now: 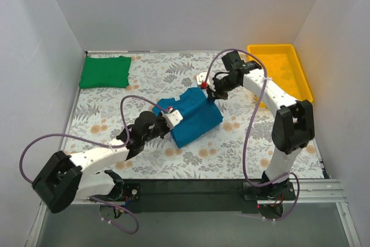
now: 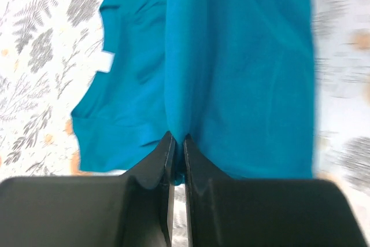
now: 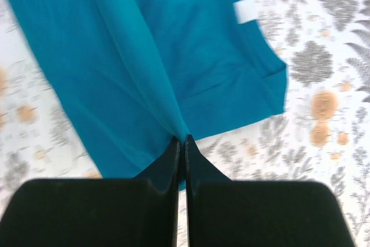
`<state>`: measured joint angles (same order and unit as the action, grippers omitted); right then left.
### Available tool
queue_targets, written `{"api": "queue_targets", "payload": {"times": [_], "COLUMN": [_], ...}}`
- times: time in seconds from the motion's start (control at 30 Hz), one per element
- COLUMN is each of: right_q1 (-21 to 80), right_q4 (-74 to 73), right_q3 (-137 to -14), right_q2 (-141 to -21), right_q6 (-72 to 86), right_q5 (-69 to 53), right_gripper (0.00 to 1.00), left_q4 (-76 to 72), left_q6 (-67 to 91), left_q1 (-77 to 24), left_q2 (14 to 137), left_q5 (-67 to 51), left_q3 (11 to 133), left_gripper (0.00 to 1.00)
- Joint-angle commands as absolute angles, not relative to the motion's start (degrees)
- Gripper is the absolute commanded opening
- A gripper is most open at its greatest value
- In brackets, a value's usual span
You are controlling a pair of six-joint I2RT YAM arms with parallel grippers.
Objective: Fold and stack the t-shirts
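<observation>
The teal-blue t-shirt [image 1: 193, 117] lies partly folded at the middle of the table. My left gripper [image 1: 166, 115] is shut on a pinch of its cloth at the left side; the left wrist view shows the teal-blue t-shirt [image 2: 243, 73] pulled up into a ridge between my black fingers [image 2: 156, 166]. My right gripper [image 1: 209, 93] is shut on the shirt's far right edge, and the teal-blue t-shirt [image 3: 133, 62] rises in a taut fold into its jaws. The green t-shirt [image 1: 105, 72] lies folded at the far left corner.
A yellow plastic tray [image 1: 281, 69] stands at the far right, beside my right arm. White walls close in the floral tablecloth [image 1: 231, 154] on three sides. A white label [image 3: 245, 11] shows at the shirt's neck.
</observation>
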<state>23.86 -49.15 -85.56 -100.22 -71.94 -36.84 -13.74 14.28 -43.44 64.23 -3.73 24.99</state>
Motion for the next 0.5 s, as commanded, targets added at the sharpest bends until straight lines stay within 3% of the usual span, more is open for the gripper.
{"api": "queue_targets", "payload": {"times": [0.0, 0.2, 0.47], "right_q1": [24.0, 24.3, 25.2], "right_q4": [-46.5, -42.1, -32.3], "right_q3": [-97.6, -112.8, -114.4], "right_q2": [-108.3, -122.8, -128.1], "right_q6": [-62.4, -51.5, -44.3], "right_q5": [-37.0, -34.9, -32.3], "right_gripper": [0.01, 0.01, 0.01], "left_q4": [-20.5, -25.0, -26.4], "left_q6": [11.7, 12.0, 12.9], "left_q1": [-35.5, -28.3, -25.4], "left_q2": [72.7, 81.6, 85.2], "left_q5": [-9.6, -7.7, -6.7], "left_q3": [30.1, 35.0, 37.4], "left_gripper": [0.00, 0.00, 0.00]}}
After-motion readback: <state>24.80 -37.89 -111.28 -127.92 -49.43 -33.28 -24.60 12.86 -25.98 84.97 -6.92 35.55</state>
